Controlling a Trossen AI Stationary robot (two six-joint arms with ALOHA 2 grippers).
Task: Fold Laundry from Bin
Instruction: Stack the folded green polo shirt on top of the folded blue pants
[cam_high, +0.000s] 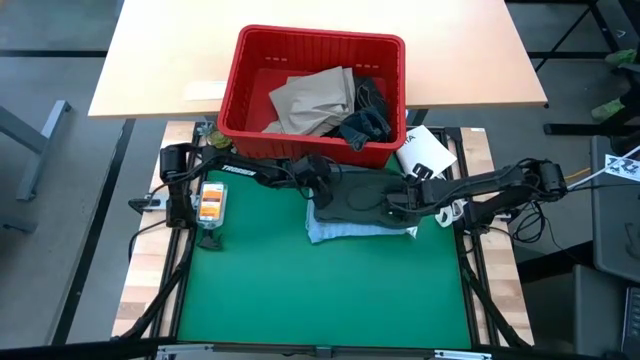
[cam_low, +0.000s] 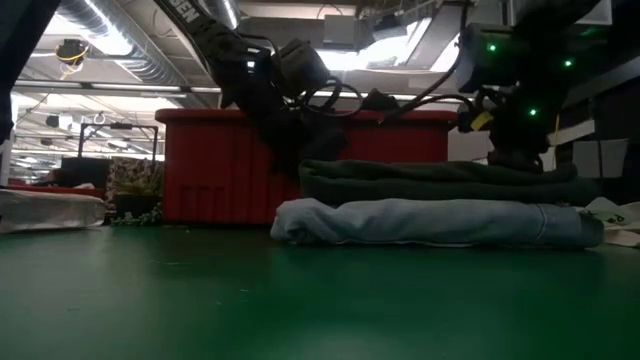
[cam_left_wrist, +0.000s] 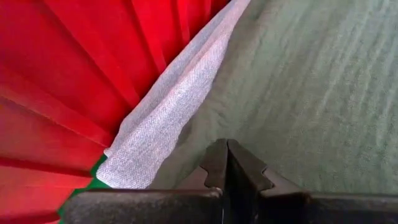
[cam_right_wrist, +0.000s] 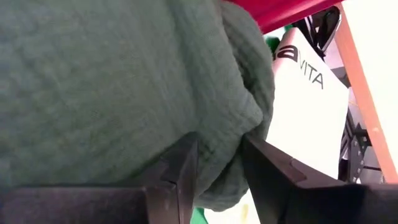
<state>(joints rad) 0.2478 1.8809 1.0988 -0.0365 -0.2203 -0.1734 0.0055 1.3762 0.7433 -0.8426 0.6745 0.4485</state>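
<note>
Two dark grippers are working the folded dark green garment (cam_high: 365, 195) lying on the light blue one (cam_high: 350, 230) before the red slotted bin (cam_high: 312, 95): left gripper (cam_left_wrist: 227, 163) pressed together, right gripper (cam_right_wrist: 219, 163) seemingly pinching its edge.

Wide open green mat (cam_high: 320, 295) across the whole lower half of the high view, a clear lane from the bottom edge. Upper centre is crowded: the red bin (cam_high: 313, 88) walls off the top, with the dark green garment (cam_high: 365, 195) stacked on the light blue garment (cam_high: 345, 228) right against its front wall. No gap there. The left gripper (cam_high: 322, 180) crowds the stack's upper left; the right gripper (cam_high: 408, 200) pinches its right edge, fingers spread around a green fold. A white packet (cam_high: 425, 152) blocks the bin's lower right corner. An orange-and-white device (cam_high: 211, 203) sits at mat's left edge.
</note>
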